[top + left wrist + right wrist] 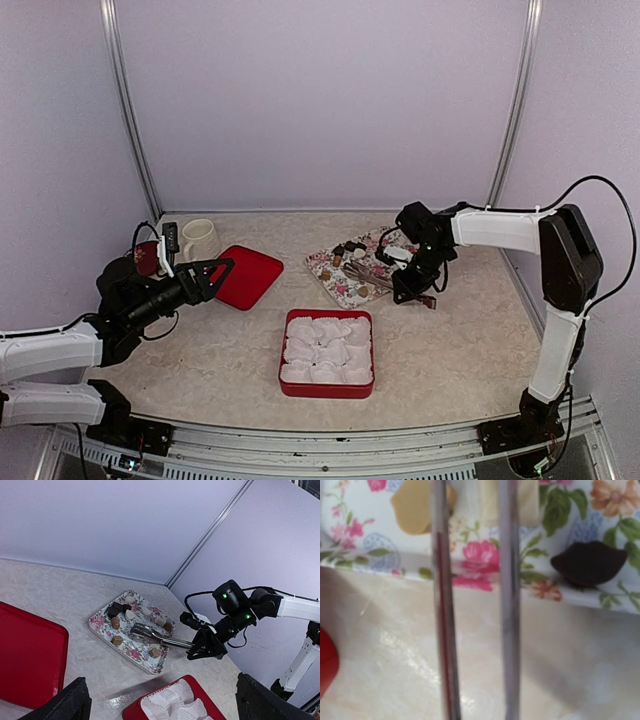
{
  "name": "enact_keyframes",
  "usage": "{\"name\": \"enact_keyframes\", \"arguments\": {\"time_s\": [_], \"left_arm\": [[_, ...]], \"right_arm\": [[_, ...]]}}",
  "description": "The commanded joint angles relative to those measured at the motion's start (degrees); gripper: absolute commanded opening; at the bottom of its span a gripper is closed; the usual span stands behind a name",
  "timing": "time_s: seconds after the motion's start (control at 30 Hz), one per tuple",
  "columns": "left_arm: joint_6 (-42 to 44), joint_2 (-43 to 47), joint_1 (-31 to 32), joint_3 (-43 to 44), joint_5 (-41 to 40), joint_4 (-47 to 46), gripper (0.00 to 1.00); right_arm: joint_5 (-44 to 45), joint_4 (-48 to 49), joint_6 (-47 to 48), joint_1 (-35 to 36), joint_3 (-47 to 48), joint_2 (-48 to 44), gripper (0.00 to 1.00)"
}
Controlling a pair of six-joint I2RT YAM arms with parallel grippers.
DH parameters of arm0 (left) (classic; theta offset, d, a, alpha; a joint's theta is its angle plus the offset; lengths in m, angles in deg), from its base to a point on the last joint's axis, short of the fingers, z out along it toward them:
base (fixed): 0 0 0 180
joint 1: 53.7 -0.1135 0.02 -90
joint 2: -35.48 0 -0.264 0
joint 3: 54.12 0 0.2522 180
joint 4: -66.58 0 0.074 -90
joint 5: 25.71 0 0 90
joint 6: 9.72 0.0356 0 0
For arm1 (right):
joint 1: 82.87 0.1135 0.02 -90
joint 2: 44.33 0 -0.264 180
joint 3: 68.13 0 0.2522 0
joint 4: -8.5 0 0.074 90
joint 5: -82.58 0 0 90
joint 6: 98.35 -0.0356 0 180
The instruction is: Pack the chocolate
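The tray [102, 622] was white with pink flowers, the chocolate [116, 610] dark brown and tan, the tongs [160, 639] silver.

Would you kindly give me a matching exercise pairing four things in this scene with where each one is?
1 tongs
2 chocolates
3 paper cups
4 mug

A in the red box
B on the floral tray
C between the fingers of the right gripper
D beside the red lid

Pairs: 1-C; 2-B; 3-A; 4-D
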Motion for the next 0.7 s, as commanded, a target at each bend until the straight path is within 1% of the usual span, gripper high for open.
{"name": "enact_keyframes", "arguments": {"time_s": [0.0,0.23,0.4,0.47,0.67], "left_arm": [[0.43,0.77,-0.48,-0.62,0.77,-0.85,0.99],[0.06,0.65,-0.46,-0.13,0.83,-0.73,0.99],[0.6,0.76,-0.48,1.31,0.19,1.0,0.99],[1.27,1.02,-0.49,2.23,-0.26,2.3,0.99],[2.24,1.38,-0.52,4.56,-0.74,5.45,0.99]], "right_arm": [[-0.13,-0.78,-0.23,0.52,1.81,-3.02,0.2],[-1.99,-0.13,-0.14,0.48,0.94,-8.1,0.19],[-4.27,0.13,0.61,0.76,-0.28,-11.98,0.19],[-5.65,-0.13,1.27,1.55,-0.44,-13.96,0.19],[-7.91,-2.93,1.75,7.58,-0.69,-19.85,0.19]]}}
